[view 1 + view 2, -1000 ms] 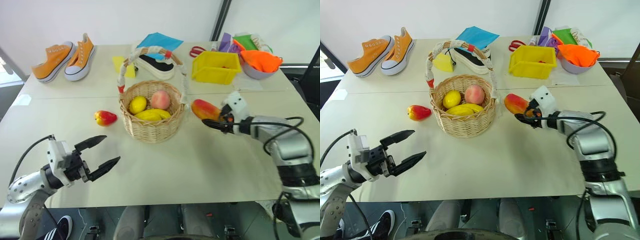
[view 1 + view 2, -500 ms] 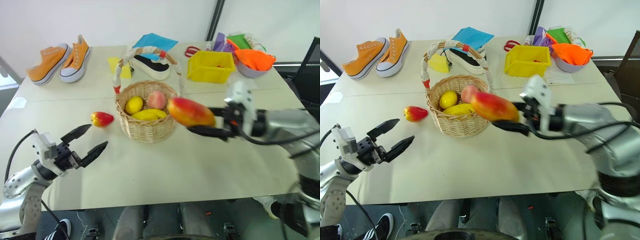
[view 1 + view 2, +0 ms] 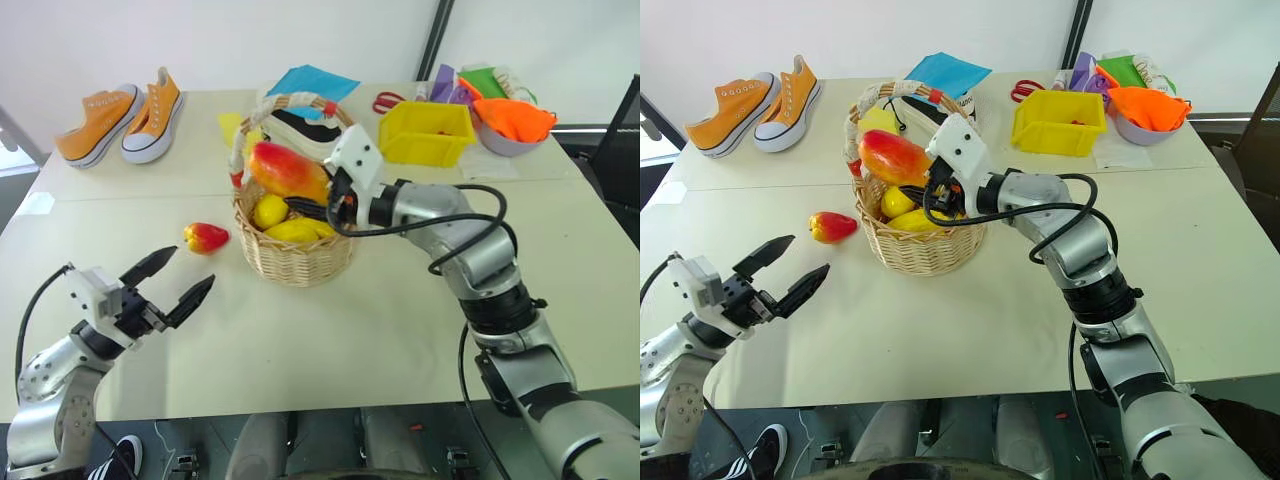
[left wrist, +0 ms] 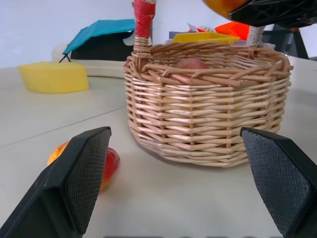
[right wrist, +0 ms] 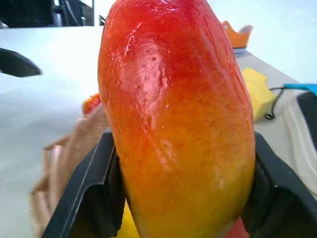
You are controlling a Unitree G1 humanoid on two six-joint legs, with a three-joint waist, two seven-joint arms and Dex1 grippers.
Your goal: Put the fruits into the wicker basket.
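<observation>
right end effector [image 3: 318, 197] pinches mango [image 3: 287, 168] over wicker basket [image 3: 296, 257] rim; left end effector [image 3: 180, 284] spread, table open nearby.

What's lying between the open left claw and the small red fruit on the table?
Nothing: in the left eye view, bare tabletop separates the left claw from the small red fruit.

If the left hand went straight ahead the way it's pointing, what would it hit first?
Most likely the wicker basket, which sits dead ahead between the open left hand's fingers; the small red fruit lies just off to one side.
</observation>
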